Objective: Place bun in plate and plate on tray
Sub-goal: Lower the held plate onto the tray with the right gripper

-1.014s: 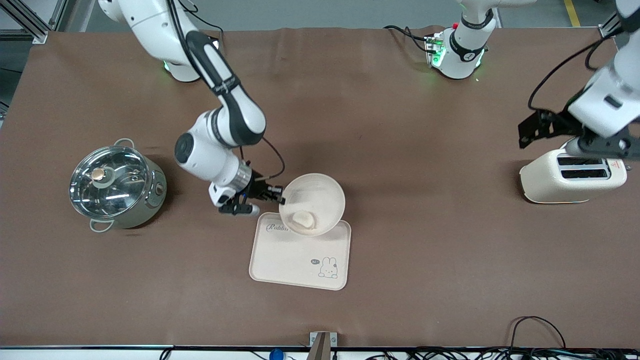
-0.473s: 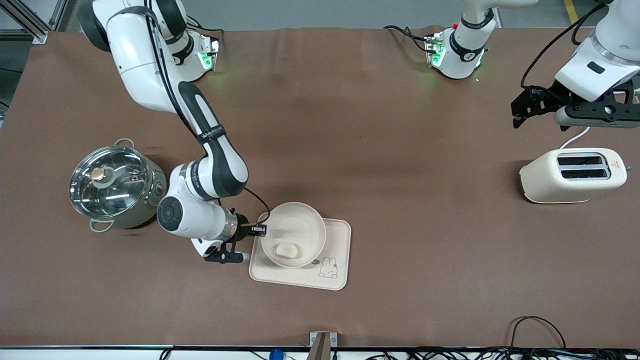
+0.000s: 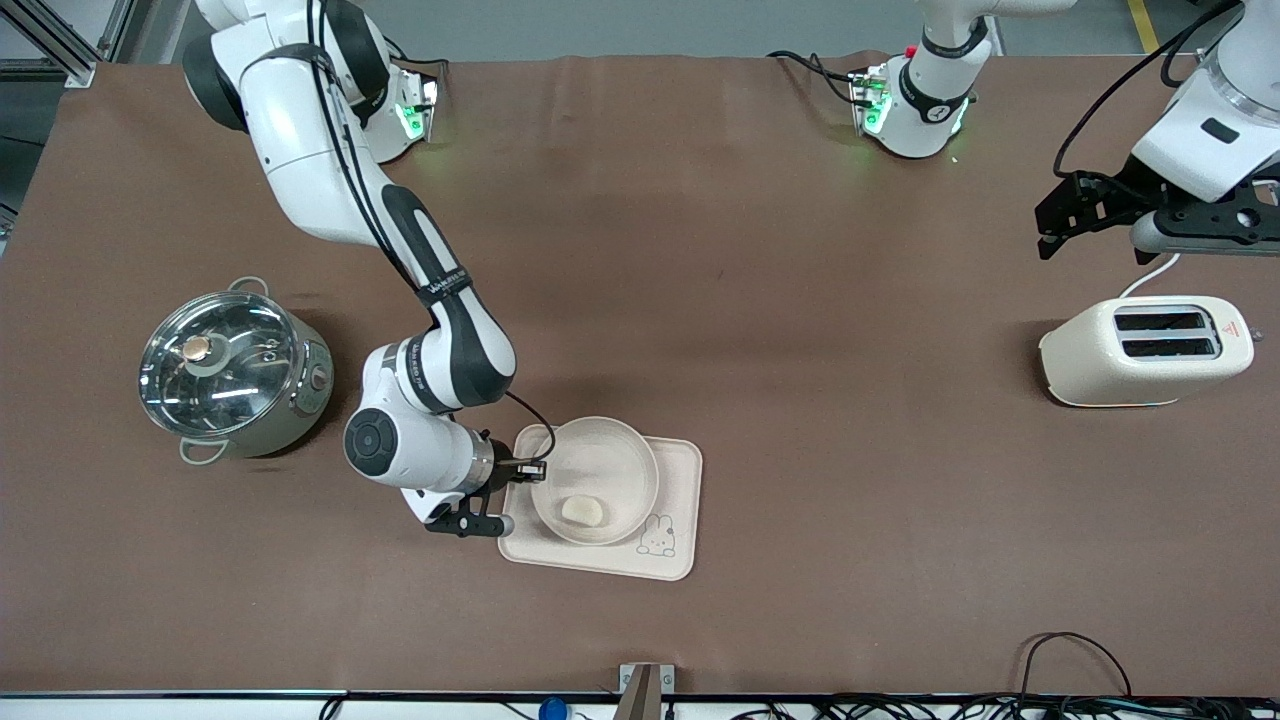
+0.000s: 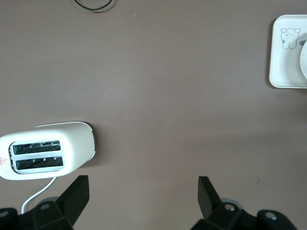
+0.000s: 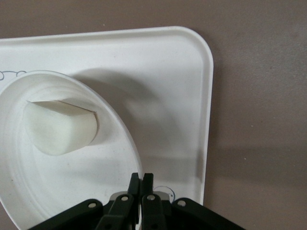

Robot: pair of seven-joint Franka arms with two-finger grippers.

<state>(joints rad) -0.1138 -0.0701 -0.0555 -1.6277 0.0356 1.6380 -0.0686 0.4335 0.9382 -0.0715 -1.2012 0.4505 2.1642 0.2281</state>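
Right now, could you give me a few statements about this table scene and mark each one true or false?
1. The bun lies in the plate. True.
2. The plate is over the tray. True.
3. The right gripper is open, clear of the plate. False: it is shut on the plate's rim.
4. The left gripper holds the toaster. False: it is open, empty, above the table.
5. The pot has no lid. False: a glass lid covers it.

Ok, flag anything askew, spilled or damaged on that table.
Nothing stands out. The bun sits in the plate, the plate is over the tray, and the right gripper is shut on the plate's rim. The pot and toaster stand upright. The left gripper waits open above the table.
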